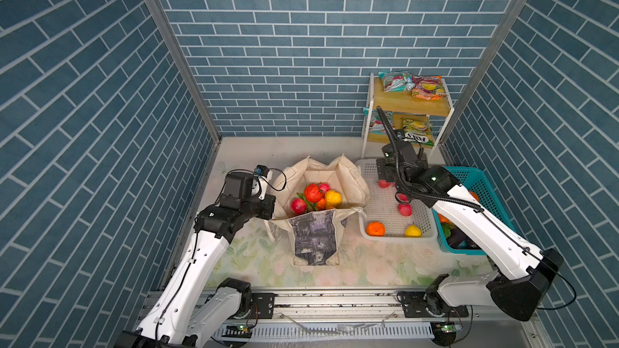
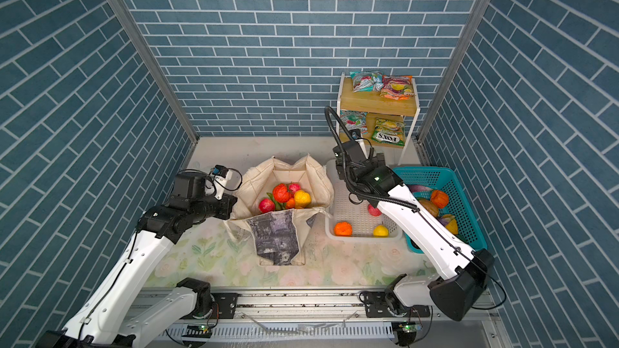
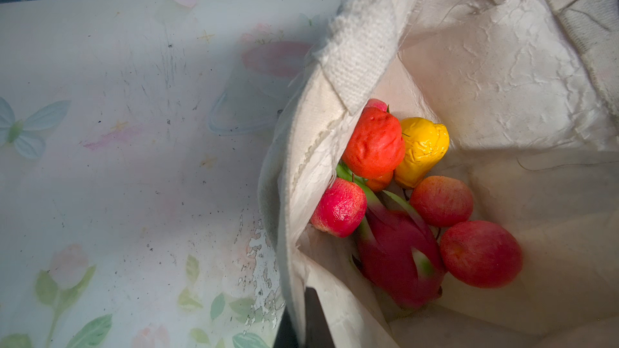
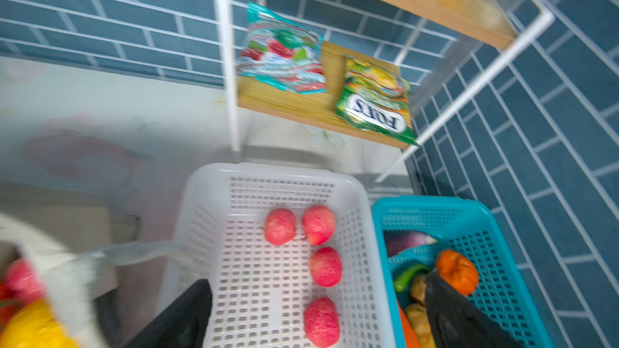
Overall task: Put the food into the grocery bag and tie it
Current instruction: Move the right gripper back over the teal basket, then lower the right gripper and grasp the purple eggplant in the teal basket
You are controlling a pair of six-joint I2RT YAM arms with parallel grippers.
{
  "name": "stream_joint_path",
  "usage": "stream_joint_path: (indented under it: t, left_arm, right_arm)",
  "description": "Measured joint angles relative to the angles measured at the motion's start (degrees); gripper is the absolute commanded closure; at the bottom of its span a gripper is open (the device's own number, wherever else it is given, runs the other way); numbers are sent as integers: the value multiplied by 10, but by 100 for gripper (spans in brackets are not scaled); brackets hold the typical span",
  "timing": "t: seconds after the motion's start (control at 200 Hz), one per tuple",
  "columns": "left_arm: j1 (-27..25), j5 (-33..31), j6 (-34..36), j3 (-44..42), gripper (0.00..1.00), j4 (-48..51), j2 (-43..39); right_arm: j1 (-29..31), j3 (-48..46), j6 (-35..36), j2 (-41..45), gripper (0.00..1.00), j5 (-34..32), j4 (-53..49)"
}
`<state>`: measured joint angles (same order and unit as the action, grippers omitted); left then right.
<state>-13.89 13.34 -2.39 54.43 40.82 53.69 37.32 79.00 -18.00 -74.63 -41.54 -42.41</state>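
The grocery bag (image 1: 315, 239), a cream tote with a grey printed panel, stands open at mid-table. Inside it lie several toy fruits (image 1: 315, 194): apples, a dragon fruit (image 3: 398, 256) and a yellow pear (image 3: 422, 148). My left gripper (image 1: 271, 204) is shut on the bag's left rim (image 3: 294, 262), with the cloth between its jaws. My right gripper (image 4: 318, 296) hangs open over the white basket (image 4: 207, 195), nothing in it. That basket holds several red apples (image 4: 325, 266), an orange (image 1: 375, 229) and a yellow pear (image 1: 413, 230). Snack packets (image 4: 375, 102) lie on the shelf.
A teal basket (image 1: 475, 179) with toy vegetables stands right of the white basket, partly under my right arm. A two-tier wooden shelf rack (image 1: 412, 103) stands in the back right corner, with more packets (image 1: 395, 82) on top. Blue brick walls enclose three sides.
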Motion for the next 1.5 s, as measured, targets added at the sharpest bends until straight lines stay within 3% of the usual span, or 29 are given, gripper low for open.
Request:
stream_joint_path:
  t: [0.23,0.43,0.635,1.251,1.501]
  left_arm:
    - [0,0,0,0,100,0,0]
    - [0,0,0,0,100,0,0]
    - [0,0,0,0,100,0,0]
    - [0,-2,0,0,100,0,5]
    - [0,-2,0,0,100,0,5]
  right_arm:
    - [-143,-83,-68,71,3,10,-18]
    - [-266,-132,-122,77,3,47,-34]
    - [-354,-158,-158,77,2,74,-51]
    - [-476,-210,-193,49,2,88,-58]
    - [-514,-247,-193,33,8,116,-32]
